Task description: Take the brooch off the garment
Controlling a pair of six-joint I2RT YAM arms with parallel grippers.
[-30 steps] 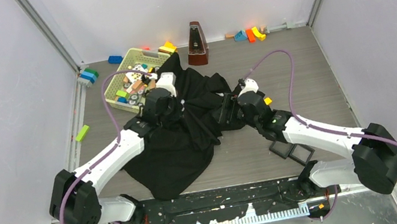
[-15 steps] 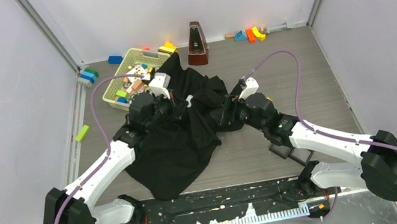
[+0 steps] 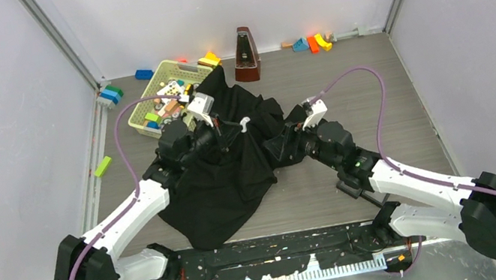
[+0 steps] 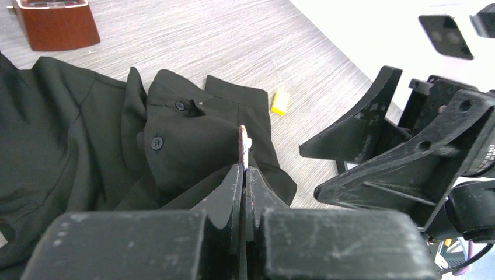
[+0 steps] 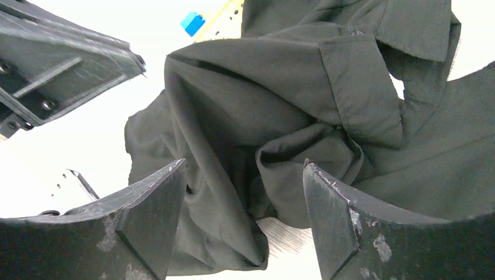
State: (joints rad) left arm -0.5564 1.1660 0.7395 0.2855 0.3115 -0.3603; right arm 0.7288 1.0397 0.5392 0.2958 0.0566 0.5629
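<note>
The black garment lies crumpled in the middle of the table. My left gripper is shut on the brooch, a thin pinkish-brown disc seen edge-on with a white piece behind it. It is held just above the garment's buttoned collar, and shows as a small pale piece in the top view. My right gripper is open and empty at the garment's right edge. Folds of the garment hang beyond its two fingers.
A yellow-green basket of toys stands at the back left, touching the garment. A brown metronome stands behind it. A yellow block lies right of the collar. Black square trays lie under the right arm. A green block is at left.
My left gripper has swung away from the basket toward the right, and the pale piece now shows at its tips. The right arm has risen slightly.
</note>
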